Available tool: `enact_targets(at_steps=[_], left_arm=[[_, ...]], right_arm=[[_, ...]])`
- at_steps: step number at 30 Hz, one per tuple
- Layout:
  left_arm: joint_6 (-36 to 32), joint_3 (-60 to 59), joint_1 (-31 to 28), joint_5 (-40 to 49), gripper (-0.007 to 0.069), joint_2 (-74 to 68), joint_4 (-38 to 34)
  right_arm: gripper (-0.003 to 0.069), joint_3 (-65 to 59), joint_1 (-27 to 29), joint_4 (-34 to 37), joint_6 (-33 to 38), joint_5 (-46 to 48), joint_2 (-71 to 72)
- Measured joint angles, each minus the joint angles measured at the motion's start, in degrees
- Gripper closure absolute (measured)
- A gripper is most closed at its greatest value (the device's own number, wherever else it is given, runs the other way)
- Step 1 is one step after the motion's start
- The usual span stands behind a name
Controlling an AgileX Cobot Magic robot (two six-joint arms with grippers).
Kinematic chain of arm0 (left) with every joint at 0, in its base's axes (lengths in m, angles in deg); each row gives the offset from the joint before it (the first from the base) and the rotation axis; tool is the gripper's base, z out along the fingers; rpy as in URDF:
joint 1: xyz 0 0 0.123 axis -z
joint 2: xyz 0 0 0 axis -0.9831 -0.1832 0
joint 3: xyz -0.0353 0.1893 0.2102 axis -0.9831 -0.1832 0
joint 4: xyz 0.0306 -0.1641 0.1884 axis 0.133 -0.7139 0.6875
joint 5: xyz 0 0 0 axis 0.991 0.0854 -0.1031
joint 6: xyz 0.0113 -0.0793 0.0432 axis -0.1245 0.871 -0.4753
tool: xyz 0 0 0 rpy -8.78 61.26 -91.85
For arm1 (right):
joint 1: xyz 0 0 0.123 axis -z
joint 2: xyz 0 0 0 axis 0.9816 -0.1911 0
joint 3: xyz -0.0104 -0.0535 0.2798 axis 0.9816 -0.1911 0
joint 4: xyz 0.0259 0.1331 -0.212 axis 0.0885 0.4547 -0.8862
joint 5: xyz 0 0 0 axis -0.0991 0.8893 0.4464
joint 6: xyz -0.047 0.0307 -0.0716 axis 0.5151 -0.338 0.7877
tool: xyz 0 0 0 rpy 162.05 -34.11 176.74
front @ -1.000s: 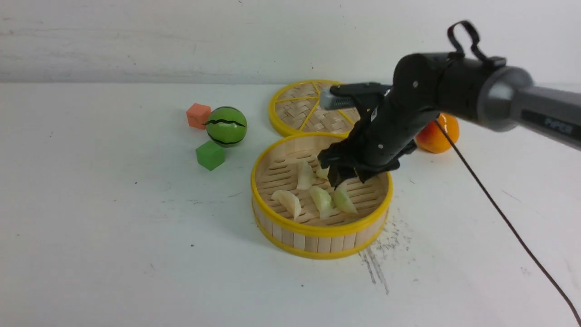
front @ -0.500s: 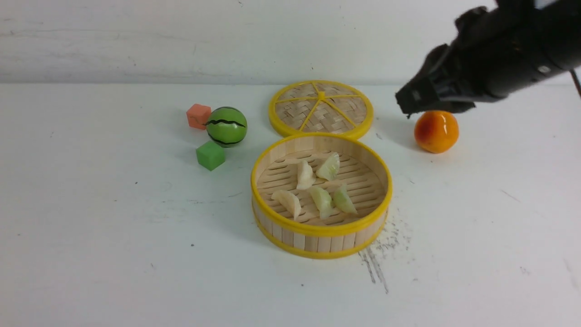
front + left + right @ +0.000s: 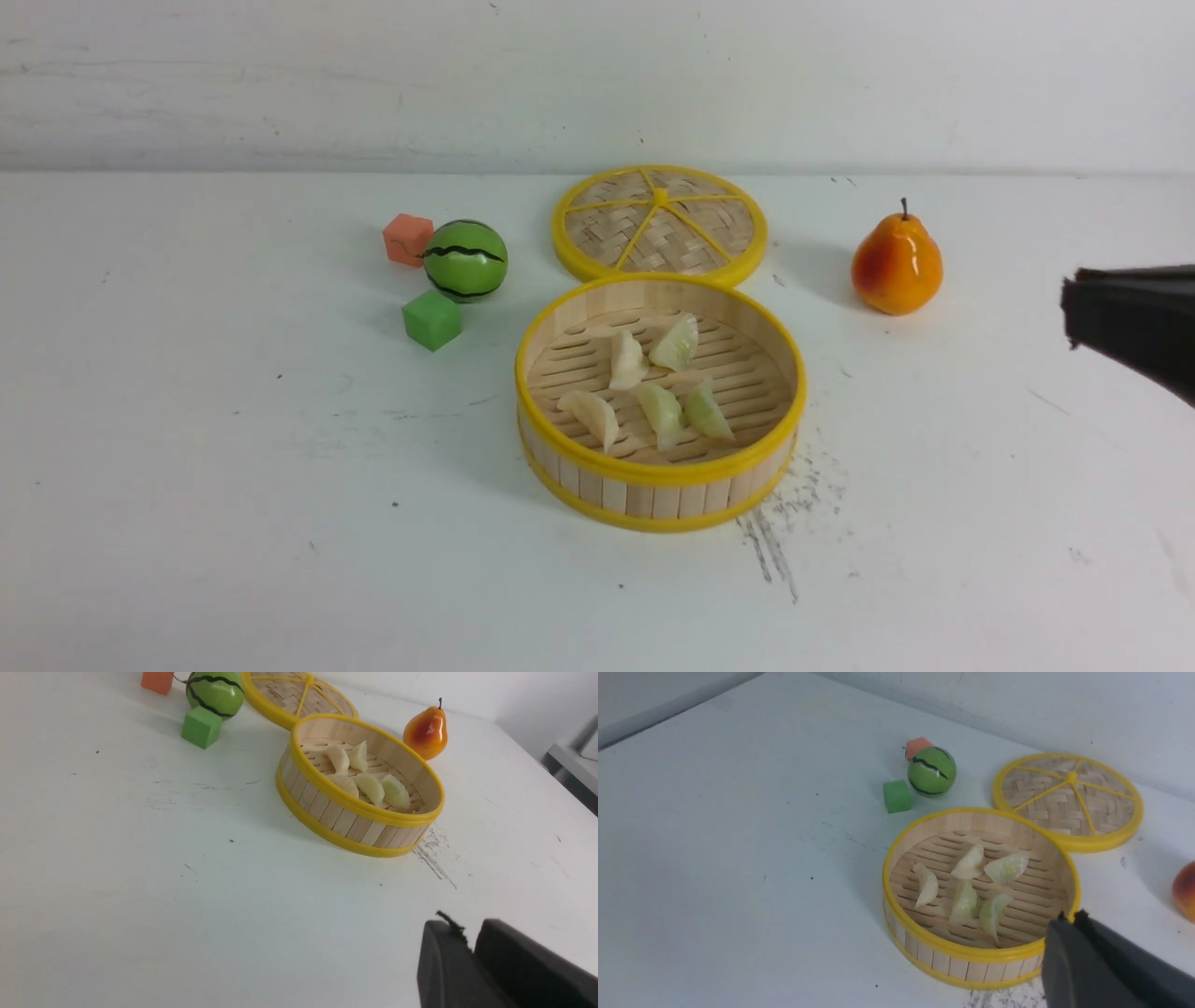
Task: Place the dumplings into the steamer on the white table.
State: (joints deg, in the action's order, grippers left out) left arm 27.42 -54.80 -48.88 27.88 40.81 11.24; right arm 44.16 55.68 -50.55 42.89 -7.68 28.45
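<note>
Dumplings, all five, lie inside the steamer, on its slatted floor. Three sit in a row toward its near wall and two more sit just behind them, toward the middle. They are pale cream to faintly green, glossy and pleated, close together but with slats showing between most of them.

Nearest on the white desk is a patch of dark scuff marks, just in front of the steamer's near right side. The steamer stands upright on the desk, with yellow rims at top and bottom.

The left gripper shows only in its own wrist view. It hangs over bare desk well apart from the steamer, with its two dark fingers slightly apart and nothing between them. The right gripper reaches in at the right edge of the front view, well apart from the steamer. Its wrist view shows it clenched and empty.

Farther back on the left, a green cube sits near a small watermelon ball. An orange-red cube stands just beside the ball on its far left. The woven lid lies flat behind the steamer, its yellow rim just beside the steamer's far rim. An orange-yellow pear stands upright to the right of the lid, apart from it. A pale wall closes the scene behind.
</note>
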Motion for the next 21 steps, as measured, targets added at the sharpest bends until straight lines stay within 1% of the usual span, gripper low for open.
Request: enact_targets(at_steps=[4,8,21], left_arm=[[0.0,0.0,0.0,-0.1,0.0523,0.0,0.0],[0.0,0.0,0.0,-0.1,0.0522,0.0,0.0],[0.0,0.0,0.0,-0.4,0.0512,0.0,0.0]], right_arm=[[0.0678,-2.2,0.0,0.8,0.0,-0.9,5.8],[0.0674,-2.2,0.0,1.0,0.0,-1.0,8.7],[0.0664,-2.2,0.0,1.1,0.0,-1.1,9.6]])
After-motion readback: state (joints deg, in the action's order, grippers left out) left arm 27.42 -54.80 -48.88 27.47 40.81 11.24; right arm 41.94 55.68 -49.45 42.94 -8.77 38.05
